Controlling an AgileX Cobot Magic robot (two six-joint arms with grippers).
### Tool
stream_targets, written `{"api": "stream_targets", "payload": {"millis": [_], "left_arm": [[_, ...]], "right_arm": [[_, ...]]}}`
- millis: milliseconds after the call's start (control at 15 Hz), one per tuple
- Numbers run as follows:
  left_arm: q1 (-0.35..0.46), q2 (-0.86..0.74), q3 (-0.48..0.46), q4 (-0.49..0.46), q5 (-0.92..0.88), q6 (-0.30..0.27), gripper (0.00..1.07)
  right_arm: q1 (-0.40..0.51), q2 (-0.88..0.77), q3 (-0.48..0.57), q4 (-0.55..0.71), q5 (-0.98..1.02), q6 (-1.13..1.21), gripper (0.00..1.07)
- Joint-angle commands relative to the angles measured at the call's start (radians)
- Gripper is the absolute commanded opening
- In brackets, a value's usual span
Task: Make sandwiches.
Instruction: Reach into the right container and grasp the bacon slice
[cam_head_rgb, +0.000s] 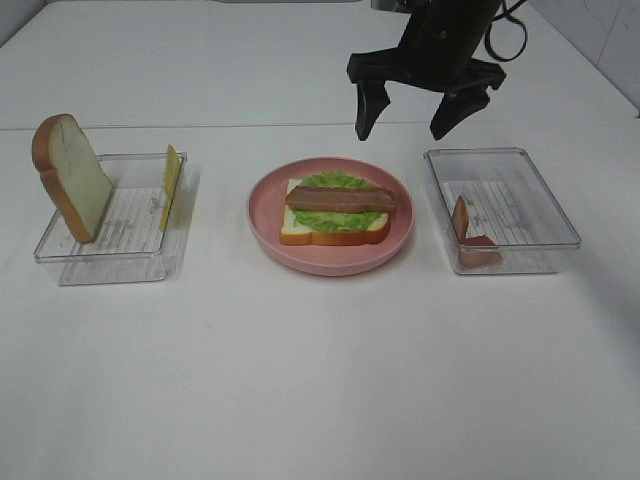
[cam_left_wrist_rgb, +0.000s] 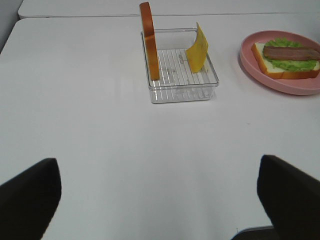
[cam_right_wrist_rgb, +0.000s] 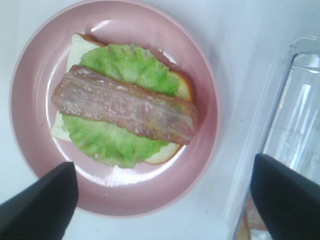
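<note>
My right pincer (cam_head_rgb: 403, 120) hangs wide open, empty, over the pink plate (cam_head_rgb: 262, 215) — bacon strip (cam_head_rgb: 340, 198) on lettuce (cam_head_rgb: 335, 221) on bread slice (cam_head_rgb: 330, 237); left pincer (cam_left_wrist_rgb: 159, 192) equally open, empty

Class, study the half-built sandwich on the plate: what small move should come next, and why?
Probably the left gripper should reach for the cheese slice in the left tray. The pink plate holds only bread, lettuce and bacon; the cheese and a second bread slice stand in that tray, and this gripper is open and empty.
</note>
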Motion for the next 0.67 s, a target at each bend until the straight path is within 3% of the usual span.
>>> {"api": "stream_targets", "payload": {"millis": [67,267,467,667], "left_arm": [[0.001,-0.016,0.003,-0.004,-0.008,0.0,1.0],[0.001,-0.016,0.003,-0.004,-0.008,0.0,1.0],[0.001,-0.016,0.003,-0.004,-0.008,0.0,1.0],[0.001,-0.016,0.003,-0.004,-0.008,0.0,1.0]], "right_arm": [[0.0,-0.044,-0.007,-0.083,0.11,0.05,0.92],[-0.001,-0.066,0.022,-0.147,0.197,0.086,0.91],[-0.002,-0.098,0.175,-0.168,0.188,0.117,0.91],[-0.002,-0.097,0.226,-0.168,0.133,0.128,0.9]]}}
